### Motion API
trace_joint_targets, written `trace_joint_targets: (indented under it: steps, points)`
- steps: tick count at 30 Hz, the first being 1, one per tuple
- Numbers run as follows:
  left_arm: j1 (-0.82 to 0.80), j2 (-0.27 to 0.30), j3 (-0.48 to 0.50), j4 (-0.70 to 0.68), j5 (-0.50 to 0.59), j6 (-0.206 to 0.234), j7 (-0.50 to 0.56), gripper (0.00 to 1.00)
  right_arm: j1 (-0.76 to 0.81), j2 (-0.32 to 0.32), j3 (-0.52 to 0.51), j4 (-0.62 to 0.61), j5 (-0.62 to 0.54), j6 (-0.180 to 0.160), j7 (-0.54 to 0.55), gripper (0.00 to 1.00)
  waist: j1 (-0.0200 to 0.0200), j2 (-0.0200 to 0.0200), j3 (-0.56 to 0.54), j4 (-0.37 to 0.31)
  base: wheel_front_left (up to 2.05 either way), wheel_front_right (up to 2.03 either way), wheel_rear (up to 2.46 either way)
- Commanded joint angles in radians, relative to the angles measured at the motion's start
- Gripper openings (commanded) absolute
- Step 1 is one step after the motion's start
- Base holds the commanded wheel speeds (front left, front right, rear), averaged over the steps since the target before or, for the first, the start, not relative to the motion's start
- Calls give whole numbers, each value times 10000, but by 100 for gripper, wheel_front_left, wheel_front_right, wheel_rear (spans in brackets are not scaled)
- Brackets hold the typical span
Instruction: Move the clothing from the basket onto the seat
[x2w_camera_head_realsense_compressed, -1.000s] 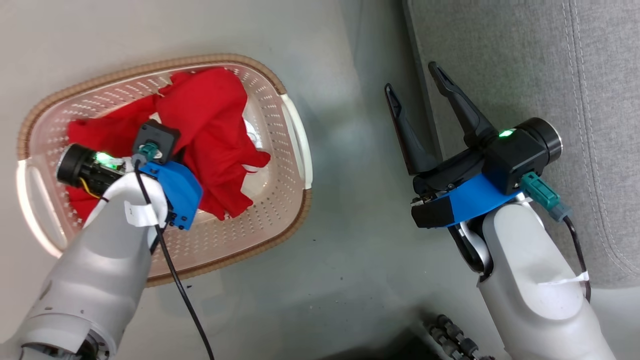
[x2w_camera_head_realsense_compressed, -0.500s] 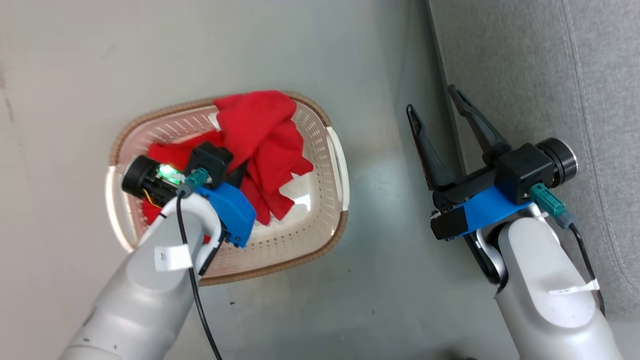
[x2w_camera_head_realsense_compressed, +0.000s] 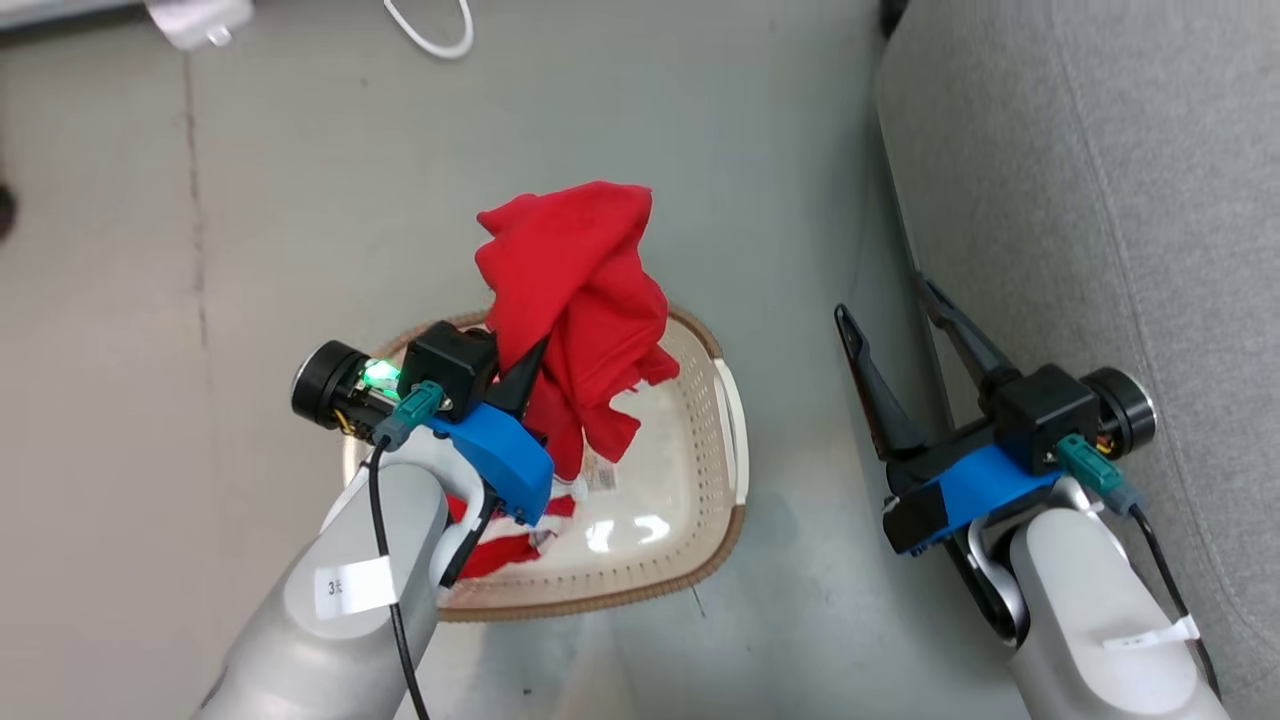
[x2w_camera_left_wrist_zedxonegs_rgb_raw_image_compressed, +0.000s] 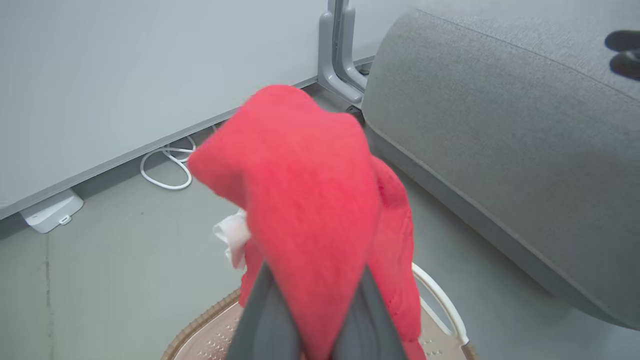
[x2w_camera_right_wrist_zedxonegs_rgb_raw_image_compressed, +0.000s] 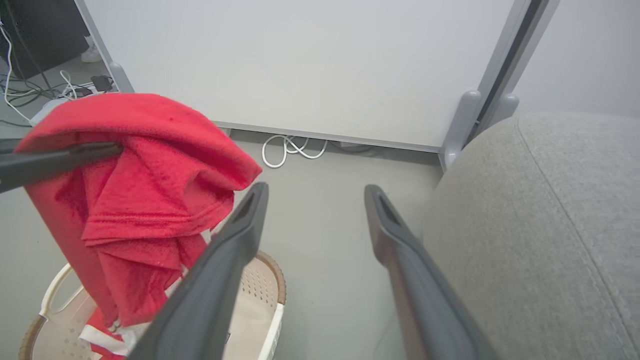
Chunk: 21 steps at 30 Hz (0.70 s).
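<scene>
Above basket (x2w_camera_head_realsense_compressed: 620, 598): garment (x2w_camera_head_realsense_compressed: 575, 290) is now hoisted higher, pinched tight in left pincer (x2w_camera_head_realsense_compressed: 530, 370).
Basket floor: second garment (x2w_camera_head_realsense_compressed: 500, 550) is left behind.
Right pincer (x2w_camera_head_realsense_compressed: 885, 300): held wide, empty.
Seat (x2w_camera_head_realsense_compressed: 1050, 200): carry is judged next.

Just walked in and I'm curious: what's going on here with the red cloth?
The robot's left jaws are shut on a red garment, holding it up over the basket. Another red piece with a white band lies in the basket. The right jaws stand open and empty beside the grey seat, where the clothing is meant to go.
</scene>
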Motion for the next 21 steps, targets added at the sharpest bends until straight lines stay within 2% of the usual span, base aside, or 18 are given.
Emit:
trace_joint_targets:
  steps: [1,9,21]
  points:
    - [122,-37,90,-156,91,-13,-50,0,193,-61,-16,48,70,3,-38,100,1,0,-569,255,0,0,0]
    - [380,-173,445,-958,413,-13,-49,0,908,-80,-46,200,131,1,-38,100,1,0,-1822,481,0,0,0]
    - [-5,-302,89,-1288,546,-13,-51,0,1747,90,41,351,207,1,-38,100,1,0,-3098,634,0,0,0]
